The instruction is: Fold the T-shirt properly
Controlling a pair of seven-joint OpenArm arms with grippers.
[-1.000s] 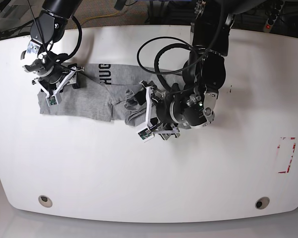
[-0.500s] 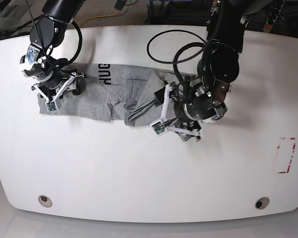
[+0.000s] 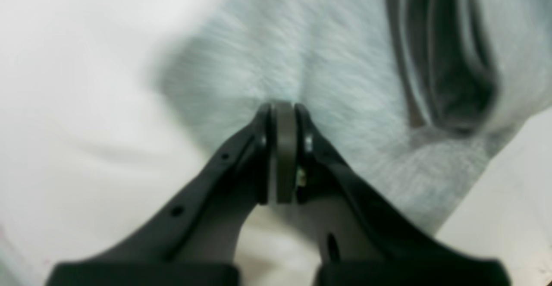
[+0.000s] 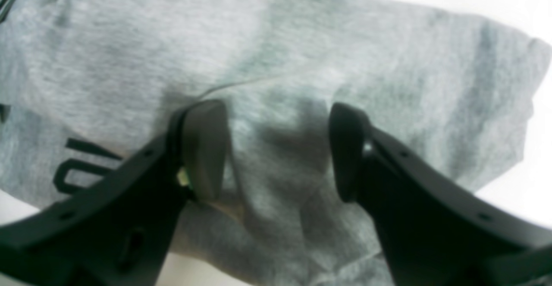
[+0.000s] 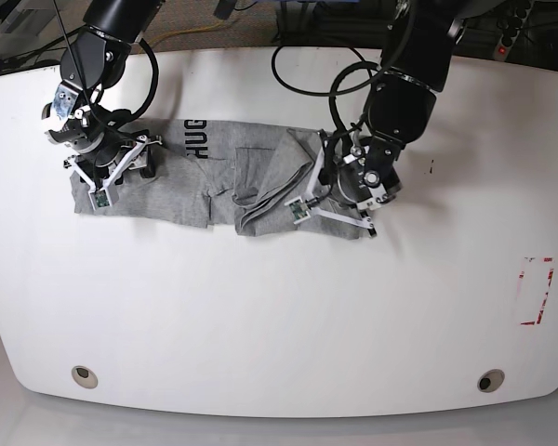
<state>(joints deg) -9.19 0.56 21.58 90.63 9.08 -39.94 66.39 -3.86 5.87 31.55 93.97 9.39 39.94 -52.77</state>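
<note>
The T-shirt point(image 5: 214, 177) is laid out as a wrinkled grey band on the far half of the white desk point(image 5: 279, 316), left of centre. Dark block lettering point(image 5: 197, 139) is seen along its far edge, and loose folds are bunched near the middle of the band.

The left claw point(image 3: 282, 109) is seen in the left wrist view with its two black fingers pressed together, the pads meeting flat. Blurred grey fabric lies directly beyond the tips; whether any cloth is pinched between the pads cannot be told. In the base view this arm is bent low over the right end of the shirt point(image 5: 358, 181), with a fold of cloth raised beside it.

The right claw point(image 4: 278, 148) is spread, with an open gap between its pads. Both pads are positioned just above or on the grey cloth; contact cannot be confirmed. Nothing is held between them. A thin seam line and part of the dark print are noted near the pad seen at left in the right wrist view. In the base view this claw point(image 5: 98, 172) is placed over the left end of the shirt.

A red-marked rectangle point(image 5: 537, 291) is noted on the desk, well apart at the right.
</note>
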